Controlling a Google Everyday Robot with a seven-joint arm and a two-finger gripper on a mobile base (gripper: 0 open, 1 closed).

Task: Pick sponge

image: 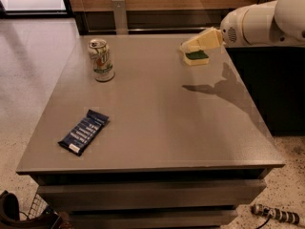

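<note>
The sponge (196,57), pale yellow foam with a dark green top, lies flat on the grey table (157,113) near its far right corner. My gripper (187,46) reaches in from the right on a white arm (259,20). Its pale yellow fingers (202,40) hang well above the sponge and cover part of its far edge. The fingertips point left, over the sponge's far left end. The sponge rests on the table.
A green and white soda can (101,59) stands upright at the far left of the table. A dark blue snack packet (84,131) lies flat near the front left. A dark counter (274,80) stands to the right of the table. A wooden wall runs behind.
</note>
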